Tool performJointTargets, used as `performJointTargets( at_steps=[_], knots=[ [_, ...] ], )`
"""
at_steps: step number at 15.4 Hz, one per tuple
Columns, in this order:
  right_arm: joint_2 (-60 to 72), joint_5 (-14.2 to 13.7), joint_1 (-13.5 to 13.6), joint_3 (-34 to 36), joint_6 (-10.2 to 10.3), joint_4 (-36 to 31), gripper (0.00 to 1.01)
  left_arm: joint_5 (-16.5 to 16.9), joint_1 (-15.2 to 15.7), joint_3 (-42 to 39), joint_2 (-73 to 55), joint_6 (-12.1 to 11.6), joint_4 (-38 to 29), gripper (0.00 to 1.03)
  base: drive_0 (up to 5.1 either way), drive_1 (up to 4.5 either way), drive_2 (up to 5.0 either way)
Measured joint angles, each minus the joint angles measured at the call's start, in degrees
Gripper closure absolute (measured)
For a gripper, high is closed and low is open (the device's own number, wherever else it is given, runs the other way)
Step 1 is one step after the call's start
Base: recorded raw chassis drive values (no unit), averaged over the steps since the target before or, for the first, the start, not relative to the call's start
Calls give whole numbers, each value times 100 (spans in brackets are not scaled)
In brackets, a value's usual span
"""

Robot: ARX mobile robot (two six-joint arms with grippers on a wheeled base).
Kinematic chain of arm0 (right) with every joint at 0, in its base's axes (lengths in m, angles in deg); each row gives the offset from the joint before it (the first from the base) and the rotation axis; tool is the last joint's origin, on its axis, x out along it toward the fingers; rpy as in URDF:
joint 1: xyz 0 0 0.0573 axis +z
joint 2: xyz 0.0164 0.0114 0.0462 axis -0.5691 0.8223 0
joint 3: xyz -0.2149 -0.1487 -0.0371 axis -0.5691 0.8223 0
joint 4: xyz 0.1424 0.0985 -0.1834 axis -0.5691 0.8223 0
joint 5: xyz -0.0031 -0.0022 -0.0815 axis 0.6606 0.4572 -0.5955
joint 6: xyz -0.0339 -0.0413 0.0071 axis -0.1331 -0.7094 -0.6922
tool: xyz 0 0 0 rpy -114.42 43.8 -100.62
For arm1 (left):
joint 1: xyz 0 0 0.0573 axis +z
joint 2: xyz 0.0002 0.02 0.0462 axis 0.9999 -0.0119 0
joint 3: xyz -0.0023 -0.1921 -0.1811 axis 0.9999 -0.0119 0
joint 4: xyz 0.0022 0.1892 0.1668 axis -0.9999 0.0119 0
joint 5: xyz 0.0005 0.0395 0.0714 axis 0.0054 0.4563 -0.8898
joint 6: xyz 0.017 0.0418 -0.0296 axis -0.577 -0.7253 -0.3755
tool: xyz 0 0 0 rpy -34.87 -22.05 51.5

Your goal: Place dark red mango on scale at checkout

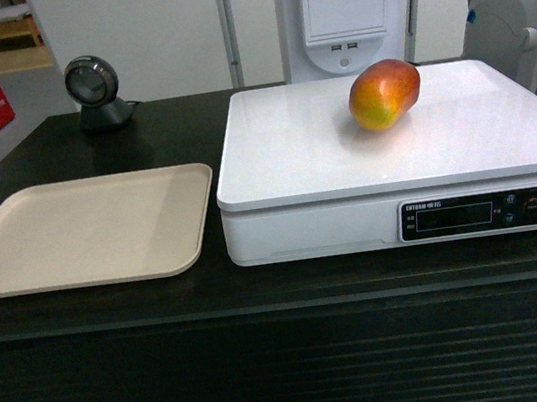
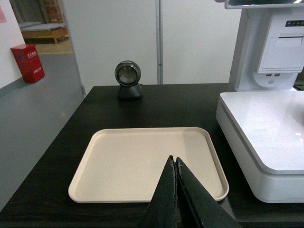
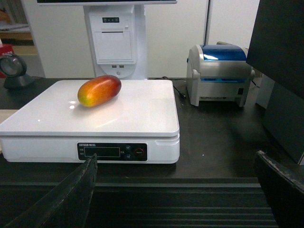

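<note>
Left gripper (image 2: 175, 164): fingers pressed together, empty, before tray (image 2: 118, 164). Right gripper (image 3: 175, 190): fingers wide apart, empty, before checkout (image 1: 262, 293). Scale (image 1: 324, 167): white, on checkout. Mango (image 1: 385, 94): on platter, toward 1 o'clock. Scanner (image 1: 95, 90): far, 11 o'clock.

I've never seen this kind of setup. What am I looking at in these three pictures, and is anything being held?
A two-armed wheeled robot faces a black checkout counter. One picture comes from its head; the others from cameras on each wrist. On the counter: a beige tray, a white scale with the dark red mango lying on its platter, and a round scanner. The left pincer is shut and empty; the right pincer is open. Nothing is held.
</note>
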Motion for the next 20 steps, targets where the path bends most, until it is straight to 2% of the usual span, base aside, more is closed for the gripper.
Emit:
performJointTargets(
  at_steps=[3,4,5,10,11,20],
  knots=[
    [0,0,0,0,0,0,3,236,236,-463,675,2,275,101,0,0,0],
    [0,0,0,0,0,0,3,597,503,-557,890,-2,391,101,0,0,0],
    [0,-2,0,0,0,0,3,686,743,-643,1113,2,498,101,0,0,0],
    [0,0,0,0,0,0,3,758,723,-940,2103,4,1182,101,0,0,0],
    [0,0,0,0,0,0,3,756,723,-1119,2168,4,898,101,0,0,0],
    [0,0,0,0,0,0,3,758,723,-1141,3661,2,2439,101,0,0,0]
  ],
)
